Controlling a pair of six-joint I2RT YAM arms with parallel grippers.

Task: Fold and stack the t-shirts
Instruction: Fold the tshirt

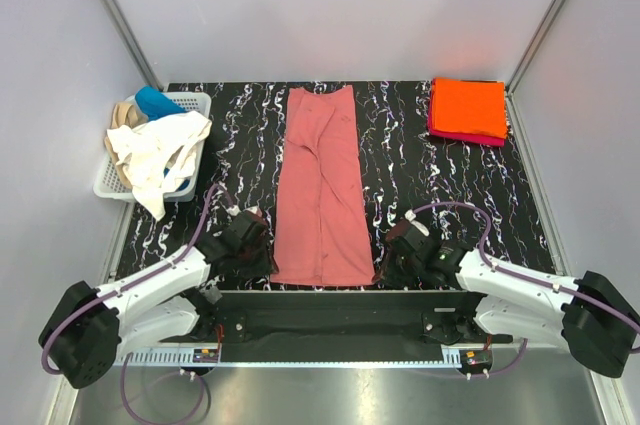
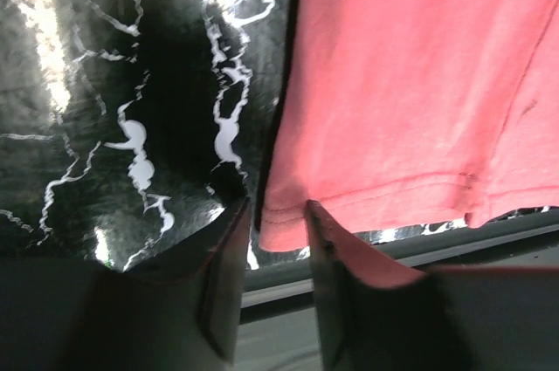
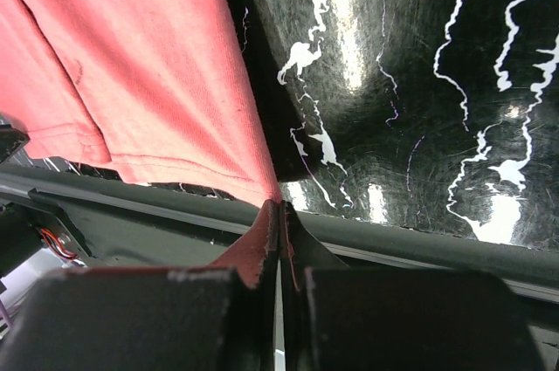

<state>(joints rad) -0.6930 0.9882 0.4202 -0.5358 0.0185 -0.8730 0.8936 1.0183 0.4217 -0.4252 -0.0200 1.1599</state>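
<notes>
Mid-fold on the salmon-pink t-shirt (image 1: 320,185), the right gripper (image 3: 279,212) is clamped on 1 near hem corner, while the left gripper (image 2: 275,209), jaws apart astride the other, must close before both lift.

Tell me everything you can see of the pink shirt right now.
The salmon-pink t-shirt is soft knit cloth, folded into a long narrow strip lying flat on the black marbled table, stitched hem nearest. The right end effector pinches its near right corner; the left end effector straddles the near left corner, open.
</notes>
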